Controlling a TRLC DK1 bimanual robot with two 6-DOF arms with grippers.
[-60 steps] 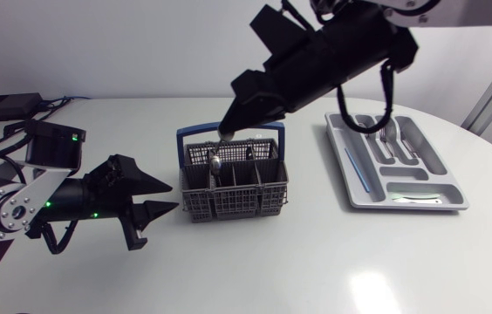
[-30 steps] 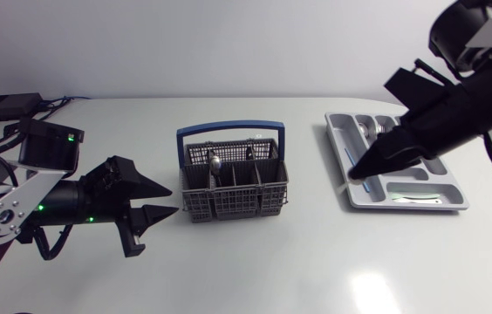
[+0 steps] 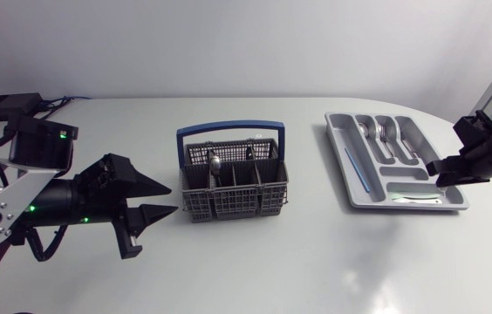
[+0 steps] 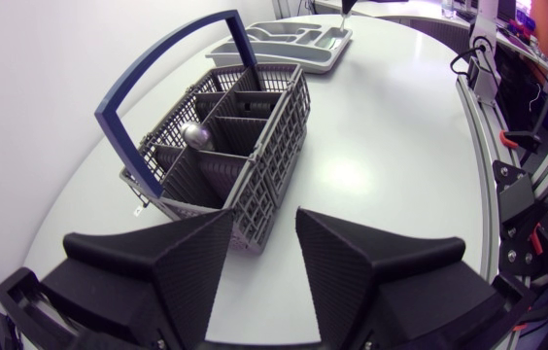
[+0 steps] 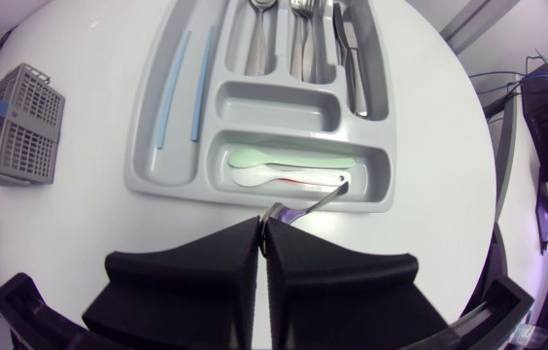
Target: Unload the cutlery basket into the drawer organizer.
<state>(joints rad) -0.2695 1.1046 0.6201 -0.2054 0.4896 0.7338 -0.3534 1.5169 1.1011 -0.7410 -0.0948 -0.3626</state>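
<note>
Two grippers, one clamped, one spread.
At the frame's right, the right gripper (image 3: 431, 167) was pinched on a silver utensil (image 5: 313, 201) over the drawer organizer's (image 3: 351, 166) front compartment, near the table's (image 3: 316, 253) rim. The left gripper (image 3: 176, 198) stood spread, just left of the central cutlery basket (image 3: 231, 179), which held a spoon (image 3: 215, 163). Bare tabletop separated basket and organizer.

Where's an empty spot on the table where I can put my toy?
Bare table lies between the basket and the tray, and all along the front edge before them. It is crowded by the left fingers beside the basket, and at the tray's near end, where the right fingers hold a utensil.
</note>
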